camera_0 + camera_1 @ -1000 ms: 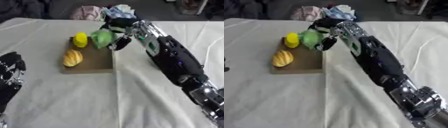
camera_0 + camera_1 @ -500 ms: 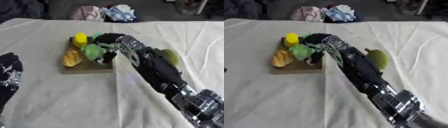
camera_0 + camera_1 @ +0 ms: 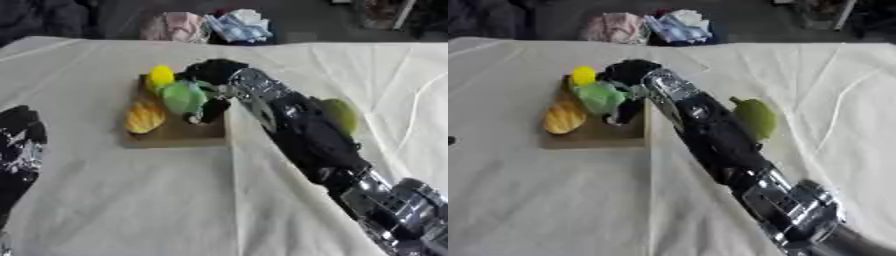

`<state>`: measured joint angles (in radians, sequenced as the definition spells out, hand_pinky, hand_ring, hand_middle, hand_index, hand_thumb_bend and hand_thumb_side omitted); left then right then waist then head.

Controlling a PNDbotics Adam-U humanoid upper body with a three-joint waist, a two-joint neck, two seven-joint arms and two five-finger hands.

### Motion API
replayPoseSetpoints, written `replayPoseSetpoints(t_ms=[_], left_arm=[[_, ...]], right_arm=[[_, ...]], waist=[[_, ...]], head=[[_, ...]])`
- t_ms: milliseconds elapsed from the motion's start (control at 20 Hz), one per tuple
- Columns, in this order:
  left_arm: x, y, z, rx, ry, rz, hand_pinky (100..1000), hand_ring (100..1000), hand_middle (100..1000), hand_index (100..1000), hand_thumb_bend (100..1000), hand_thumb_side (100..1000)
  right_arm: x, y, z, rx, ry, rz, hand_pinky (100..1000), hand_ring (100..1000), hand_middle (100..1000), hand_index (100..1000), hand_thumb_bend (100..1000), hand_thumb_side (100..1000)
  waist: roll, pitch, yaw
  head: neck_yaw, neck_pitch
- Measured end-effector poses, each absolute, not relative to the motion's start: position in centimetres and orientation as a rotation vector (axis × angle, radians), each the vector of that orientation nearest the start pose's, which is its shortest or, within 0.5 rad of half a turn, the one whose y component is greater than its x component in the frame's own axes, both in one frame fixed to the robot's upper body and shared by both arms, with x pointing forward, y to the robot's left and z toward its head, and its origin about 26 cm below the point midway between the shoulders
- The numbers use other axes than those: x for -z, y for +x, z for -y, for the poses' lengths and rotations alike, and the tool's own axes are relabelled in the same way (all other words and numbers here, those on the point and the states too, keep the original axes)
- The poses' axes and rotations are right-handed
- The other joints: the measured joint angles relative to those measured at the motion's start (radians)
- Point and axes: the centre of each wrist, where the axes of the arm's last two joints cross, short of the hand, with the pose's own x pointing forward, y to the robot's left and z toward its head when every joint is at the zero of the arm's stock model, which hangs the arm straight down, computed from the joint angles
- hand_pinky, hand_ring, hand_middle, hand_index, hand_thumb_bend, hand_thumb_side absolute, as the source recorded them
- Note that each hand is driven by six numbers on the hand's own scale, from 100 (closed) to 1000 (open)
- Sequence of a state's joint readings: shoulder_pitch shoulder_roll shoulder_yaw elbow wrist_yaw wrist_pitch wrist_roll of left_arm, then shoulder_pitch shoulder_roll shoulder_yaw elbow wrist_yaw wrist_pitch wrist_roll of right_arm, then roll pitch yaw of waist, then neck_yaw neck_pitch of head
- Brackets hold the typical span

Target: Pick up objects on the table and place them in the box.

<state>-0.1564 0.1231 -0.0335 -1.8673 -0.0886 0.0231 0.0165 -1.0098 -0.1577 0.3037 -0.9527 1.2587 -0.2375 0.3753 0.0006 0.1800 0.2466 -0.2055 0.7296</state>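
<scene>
A shallow brown box (image 3: 179,136) lies on the white cloth, left of centre. In it are a yellow round object (image 3: 160,76) at the back and an orange-yellow ridged object (image 3: 144,117) on the left. My right hand (image 3: 210,95) reaches over the box from the right, fingers curled round a light green object (image 3: 183,96) held just above the box floor. A green pear-like fruit (image 3: 755,118) lies on the cloth to the right of my right arm. My left hand (image 3: 19,150) rests at the left edge, fingers relaxed.
Crumpled pink and blue-white cloths (image 3: 214,25) lie beyond the table's far edge. White cloth (image 3: 140,200) covers the table in front of the box, with folds running across it.
My right hand has carried the light green object from above the box's back right corner down into the box. The green fruit on the cloth has come into sight.
</scene>
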Motion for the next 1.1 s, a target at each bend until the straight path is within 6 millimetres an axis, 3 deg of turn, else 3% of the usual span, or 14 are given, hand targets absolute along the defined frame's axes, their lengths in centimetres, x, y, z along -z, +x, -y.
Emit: replayPoseSetpoints(t_ms=[200,450,600,1000,1050,1100], left_arm=[[-11.3,29.9,-23.6,0.213,0.116,1.991,717,826,719,807,252,393],[-11.3,29.9,-23.6,0.213,0.116,1.991,717,826,719,807,251,394],[-11.2,29.9,-23.6,0.213,0.116,1.991,717,826,719,807,251,394],[-11.1,29.9,-23.7,0.212,0.117,1.985,717,827,720,808,253,395],[-11.1,29.9,-23.7,0.212,0.118,1.984,717,827,720,808,253,391],[-11.0,29.9,-23.7,0.211,0.119,1.983,717,827,720,808,253,395]], right_arm=[[-18.6,46.8,11.5,-2.018,-0.985,1.43,876,878,900,1000,476,646],[-20.1,46.7,11.9,-2.076,-0.974,1.409,867,871,884,1000,421,653],[-21.6,46.7,12.8,-2.038,-0.945,1.441,859,865,873,1000,362,647],[-25.2,45.8,15.2,-1.913,-0.88,1.563,854,858,860,998,317,605],[-25.5,45.5,15.6,-1.905,-0.874,1.573,853,857,857,996,317,568],[-25.6,45.3,16.2,-1.898,-0.864,1.577,852,856,856,995,289,605]], waist=[[0.0,0.0,0.0],[0.0,0.0,-0.001],[0.0,-0.002,-0.006],[0.0,-0.002,-0.022],[0.0,-0.002,-0.025],[0.0,-0.002,-0.028]], head=[[0.0,0.0],[0.001,0.0],[0.002,0.001],[0.009,0.007],[0.01,0.008],[0.012,0.008]])
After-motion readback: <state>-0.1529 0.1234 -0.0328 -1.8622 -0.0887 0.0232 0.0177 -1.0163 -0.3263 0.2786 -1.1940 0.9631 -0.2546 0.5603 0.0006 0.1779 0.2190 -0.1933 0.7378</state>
